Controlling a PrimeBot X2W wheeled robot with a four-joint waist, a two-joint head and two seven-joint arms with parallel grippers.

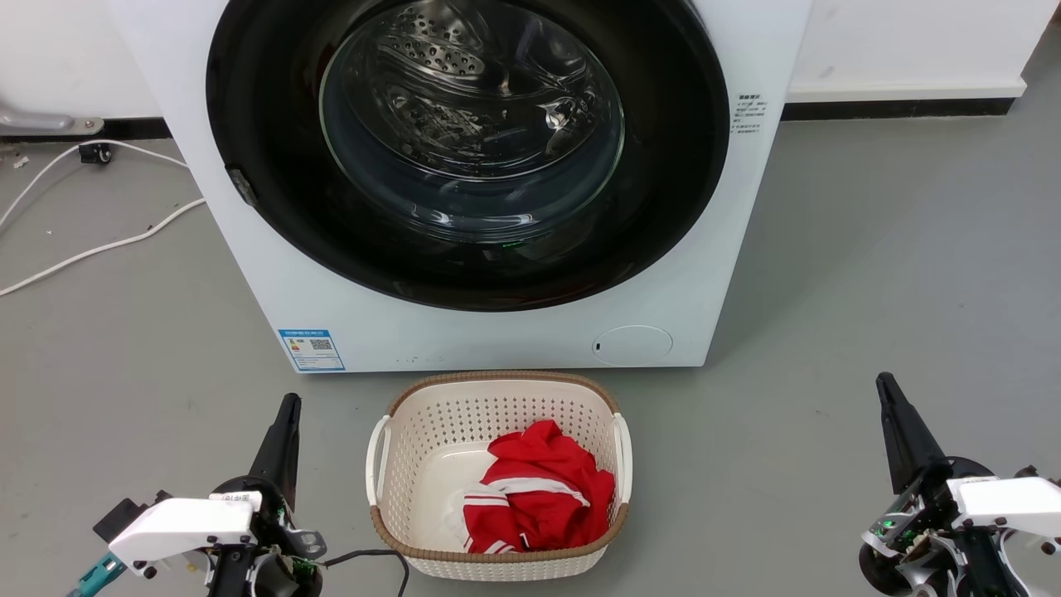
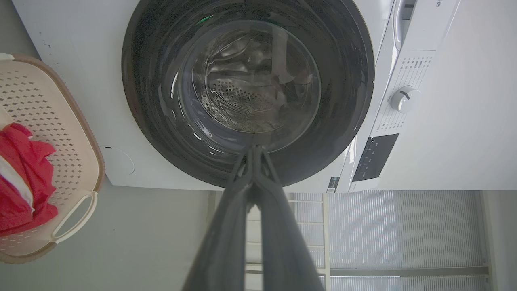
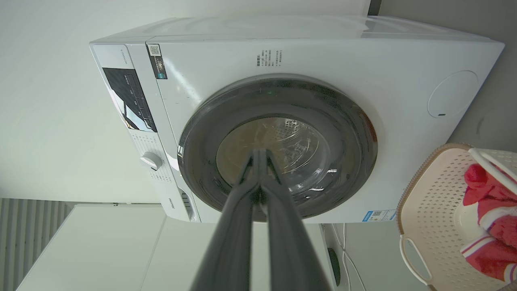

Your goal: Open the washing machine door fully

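Washing machine door [image 1: 468,141] closed, glossy black, left hand [image 1: 289,406] and right hand [image 1: 884,385] pinched together

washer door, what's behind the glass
Through the door glass the perforated steel drum shows, with a raised paddle; no laundry in the visible part. The door's black ring and reflections hide the drum's outer parts.

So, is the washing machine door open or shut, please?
Shut: the washing machine door lies flush against the machine's white front.
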